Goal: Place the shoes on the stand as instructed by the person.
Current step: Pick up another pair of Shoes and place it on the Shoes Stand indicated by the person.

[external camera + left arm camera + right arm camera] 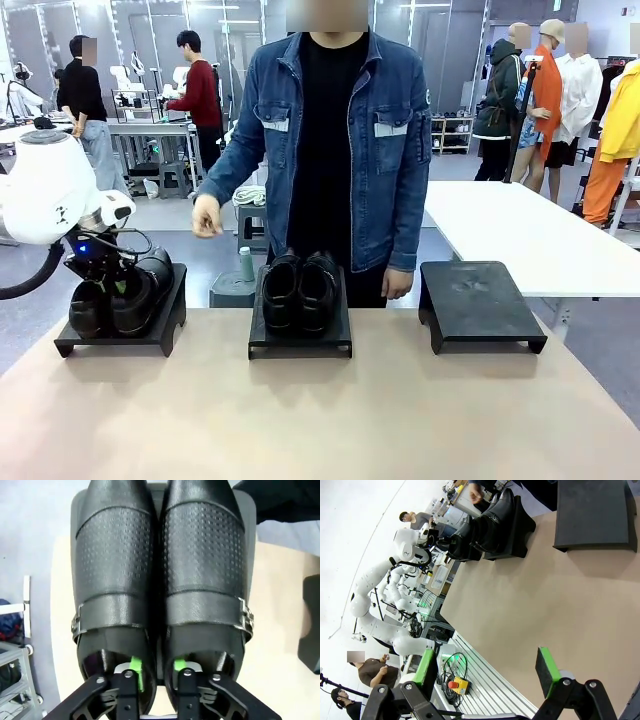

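Left stand (165,330): one pair of shoes (125,295) sits on it, toes toward the person. The left gripper (112,282) is down at the heels; in the front view its green fingertips can be seen at the shoe openings. The left wrist view shows this pair (160,585) side by side and touching, perforated vamps, each with a buckled strap. One green fingertip (135,672) is inside each heel opening, with the two inner heel walls between them. The jaws are narrow; whether the pads press the leather cannot be told.

Middle stand (300,340): the second pair (298,290) rests on it, toes toward the person. The person (335,150) stands just behind, one hand (207,217) raised, the other low at the table's (320,420) far edge.

Right stand (480,300): its top is bare.

The right gripper (487,672) hangs above the table with its jaws wide and nothing between the pads.
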Robot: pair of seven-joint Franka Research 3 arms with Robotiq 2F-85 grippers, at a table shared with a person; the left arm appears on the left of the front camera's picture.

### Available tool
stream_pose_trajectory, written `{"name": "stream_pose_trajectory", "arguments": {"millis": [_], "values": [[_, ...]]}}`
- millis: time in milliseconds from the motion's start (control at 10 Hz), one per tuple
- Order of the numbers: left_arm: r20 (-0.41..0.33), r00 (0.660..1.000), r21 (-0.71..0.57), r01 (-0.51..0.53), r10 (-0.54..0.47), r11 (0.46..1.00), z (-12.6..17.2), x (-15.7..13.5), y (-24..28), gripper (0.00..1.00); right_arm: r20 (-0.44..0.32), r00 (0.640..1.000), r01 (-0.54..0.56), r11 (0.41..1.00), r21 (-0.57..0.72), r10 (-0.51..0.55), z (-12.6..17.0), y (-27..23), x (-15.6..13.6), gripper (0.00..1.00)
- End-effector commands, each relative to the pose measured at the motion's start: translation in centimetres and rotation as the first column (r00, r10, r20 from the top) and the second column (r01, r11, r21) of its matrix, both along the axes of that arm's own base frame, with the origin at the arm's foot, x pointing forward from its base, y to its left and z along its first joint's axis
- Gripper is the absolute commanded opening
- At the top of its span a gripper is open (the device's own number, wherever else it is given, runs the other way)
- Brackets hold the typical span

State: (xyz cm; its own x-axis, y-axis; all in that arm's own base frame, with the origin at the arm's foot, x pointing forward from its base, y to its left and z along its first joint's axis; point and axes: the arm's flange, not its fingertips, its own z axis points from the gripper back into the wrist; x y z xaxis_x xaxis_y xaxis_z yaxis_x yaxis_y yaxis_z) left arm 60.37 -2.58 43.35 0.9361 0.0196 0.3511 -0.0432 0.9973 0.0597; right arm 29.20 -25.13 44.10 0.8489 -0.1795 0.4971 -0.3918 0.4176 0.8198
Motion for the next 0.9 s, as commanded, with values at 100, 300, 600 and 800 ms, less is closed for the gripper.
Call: {"name": "stream_pose_trajectory", "arguments": {"millis": [100, 300, 600, 800], "values": [[0.046, 0.999, 0.027, -0.026, 0.024, 0.999, 0.5, 0.5, -0.3, 0.74, 0.013, 1.0, 0.0, 1.0, 0.008, 0.0, 0.2, -0.1, -0.1, 1.0], [0.045, 0.999, 0.035, -0.026, 0.024, 0.999, 0.7, 0.0, -0.3, 1.0, 0.013, 1.0, 0.0, 1.0, 0.008, 0.0, 0.2, -0.1, -0.1, 1.0], [0.05, 0.998, 0.055, -0.042, 0.039, 0.998, 1.1, -1.0, -0.5, 1.0, 0.013, 1.0, 0.0, 1.0, 0.008, 0.0, 0.2, -0.1, -0.1, 1.0], [0.028, 1.0, 0.03, -0.012, 0.012, 0.999, 1.1, 0.1, -0.1, 1.0, 0.013, 1.0, 0.0, 1.0, 0.008, 0.0, 0.2, -0.1, -0.1, 1.0]]}}
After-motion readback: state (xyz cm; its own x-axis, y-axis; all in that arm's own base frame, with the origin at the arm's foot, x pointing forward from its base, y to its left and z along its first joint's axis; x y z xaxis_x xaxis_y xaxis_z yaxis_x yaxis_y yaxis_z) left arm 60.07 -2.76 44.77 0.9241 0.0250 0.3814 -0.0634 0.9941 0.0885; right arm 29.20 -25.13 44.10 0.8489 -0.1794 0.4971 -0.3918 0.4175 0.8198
